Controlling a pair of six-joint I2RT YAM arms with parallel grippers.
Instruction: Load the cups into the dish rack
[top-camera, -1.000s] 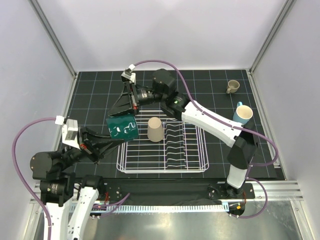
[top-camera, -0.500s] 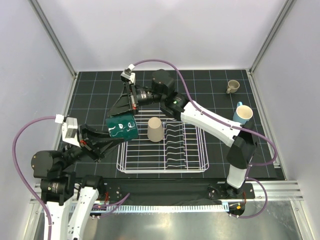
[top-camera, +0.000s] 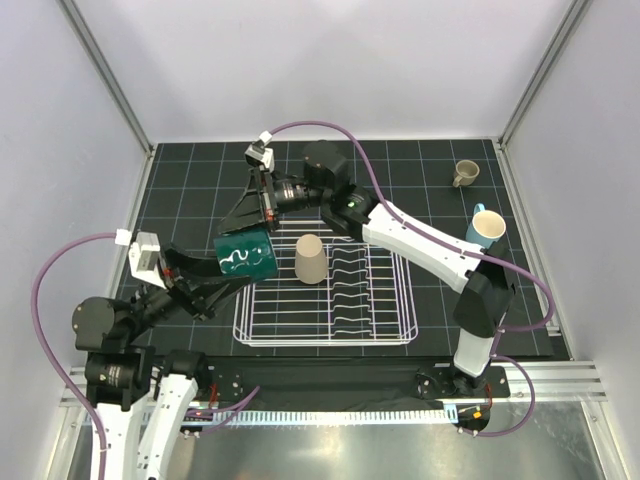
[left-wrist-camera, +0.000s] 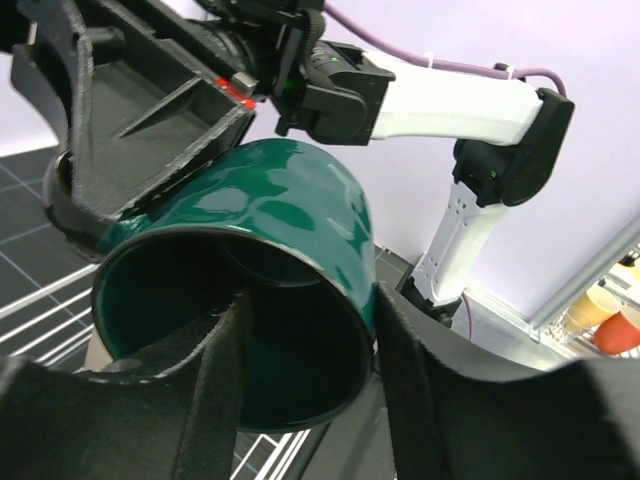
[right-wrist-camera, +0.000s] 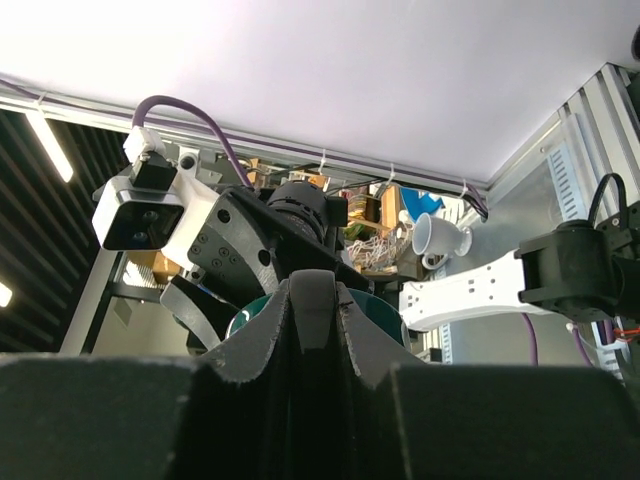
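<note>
The dark teal-green mug (left-wrist-camera: 290, 195) hangs tilted on its side above the far left corner of the dish rack (top-camera: 300, 322), its mouth turned toward the left gripper (left-wrist-camera: 312, 305). That gripper stands open and straddles the rim: one finger (left-wrist-camera: 215, 380) reaches into the mouth, and the other (left-wrist-camera: 430, 390) lies outside, against or just beside the wall. The gap between them is much wider than the wall they straddle. The right gripper (right-wrist-camera: 315, 292) comes down onto the mug from the far side. Its fingers are drawn narrow, almost together, and it seems to pinch the mug near the rim end, though the contact itself is hidden behind its own fingers.

Just to the right of both grippers a beige cup (top-camera: 311, 258) stands upside down in the rack, close to the mug but apart from it. Beyond the cup run the wavy dividers (top-camera: 352, 285), and the near rows of wire below the left gripper are bare. Well off to the right of the grippers, a light blue mug (top-camera: 487, 228) sits at the mat's right edge, and a small tan mug (top-camera: 466, 172) sits in the far right corner.

The rack rests on a black mat (top-camera: 180, 195) with a white grid. Pale walls (top-camera: 330, 70) with metal corner posts close it in.
</note>
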